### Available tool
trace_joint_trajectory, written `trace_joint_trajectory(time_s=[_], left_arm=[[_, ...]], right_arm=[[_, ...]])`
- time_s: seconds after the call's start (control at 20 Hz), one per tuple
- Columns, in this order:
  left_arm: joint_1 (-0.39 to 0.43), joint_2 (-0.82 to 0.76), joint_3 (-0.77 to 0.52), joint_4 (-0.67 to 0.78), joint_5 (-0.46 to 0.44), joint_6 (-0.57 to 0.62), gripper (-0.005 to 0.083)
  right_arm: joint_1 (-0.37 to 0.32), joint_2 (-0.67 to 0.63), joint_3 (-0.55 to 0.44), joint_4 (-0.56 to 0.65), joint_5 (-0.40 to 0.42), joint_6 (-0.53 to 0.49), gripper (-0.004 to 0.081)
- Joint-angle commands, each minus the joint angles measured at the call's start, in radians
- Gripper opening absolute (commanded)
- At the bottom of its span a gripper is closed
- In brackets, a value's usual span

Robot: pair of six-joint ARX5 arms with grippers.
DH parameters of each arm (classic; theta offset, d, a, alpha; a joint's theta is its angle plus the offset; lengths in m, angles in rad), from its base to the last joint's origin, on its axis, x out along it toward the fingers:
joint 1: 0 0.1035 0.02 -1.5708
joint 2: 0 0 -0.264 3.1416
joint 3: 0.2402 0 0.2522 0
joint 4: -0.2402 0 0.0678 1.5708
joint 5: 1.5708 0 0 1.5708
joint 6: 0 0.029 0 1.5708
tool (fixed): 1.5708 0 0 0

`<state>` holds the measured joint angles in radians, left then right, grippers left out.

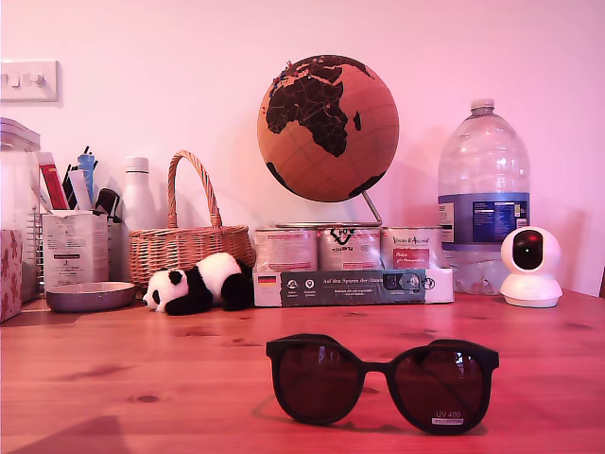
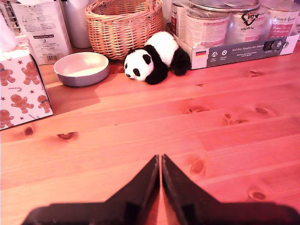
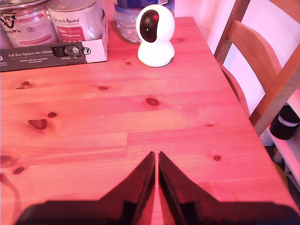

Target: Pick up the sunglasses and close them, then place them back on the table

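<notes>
Standing: sunglasses (image 1: pixel 382 381) upright on desk (image 1: pixel 142 378), arms unfolded, lenses facing the exterior camera, near the front edge, a bit toward the exterior view's right of centre.
Sticker: white "UV 400" on the lens at the exterior view's right.
First hand: my first hand (image 2: pixel 160 161) fingers together, a hairline slit between the tips, holding nothing, above bare wood.
Second hand: my second hand (image 3: pixel 156 157) fingers together too, nothing held, above bare wood.
Arms in exterior view: neither shows there.
Tray writing: cardboard tray (image 1: pixel 352 286) reads "Auf den Spuren der Ahnen", small German flag at one end; holds cans (image 1: pixel 345 248).
Can labels: one partly reads "Vom & Animal" or similar, too small to be sure.
Bottle: big water bottle (image 1: pixel 483 199) with blue label, text unreadable.
Box: gingerbread-man print box (image 2: pixel 21 89), no words seen.
Carton: white carton (image 2: pixel 41 30) with tiny print, unreadable.
Back row: panda (image 2: pixel 154 58), basket (image 2: pixel 124 23), bowl (image 2: pixel 81 68), globe (image 1: pixel 328 128), white camera (image 3: pixel 155 35).
Open room: broad bare strip of desk between the back row and sunglasses; both sides of sunglasses clear.
Edges: second wrist view shows the desk's side edge just past the white camera, a wooden chair (image 3: pixel 262 70) beside it.
Knots: dark knots scattered in the wood.
</notes>
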<state>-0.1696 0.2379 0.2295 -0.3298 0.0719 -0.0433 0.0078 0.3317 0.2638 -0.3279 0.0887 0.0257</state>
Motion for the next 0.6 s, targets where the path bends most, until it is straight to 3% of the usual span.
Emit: trace_joint_trajectory(time_s=[0.0, 0.25, 0.35, 0.45, 0.55], left_arm=[[-0.003, 0.003, -0.014, 0.077, 0.09, 0.014, -0.0024], [-0.004, 0.003, -0.014, 0.086, 0.117, 0.014, -0.0024], [-0.007, 0.003, -0.014, 0.158, 0.229, 0.003, -0.0024], [-0.033, 0.02, -0.014, 0.239, 0.332, -0.054, -0.0024], [-0.073, 0.042, -0.002, 0.272, 0.446, -0.022, -0.0024]], right_arm=[[0.0, 0.005, -0.02, -0.019, -0.038, 0.004, -0.0012], [0.0, 0.005, -0.02, -0.012, -0.051, 0.03, -0.0012], [0.002, 0.005, -0.02, 0.018, -0.137, 0.091, -0.0012], [0.011, 0.005, -0.02, 0.064, -0.243, 0.217, -0.0012], [0.028, 0.005, -0.02, 0.093, -0.338, 0.32, -0.0012]])
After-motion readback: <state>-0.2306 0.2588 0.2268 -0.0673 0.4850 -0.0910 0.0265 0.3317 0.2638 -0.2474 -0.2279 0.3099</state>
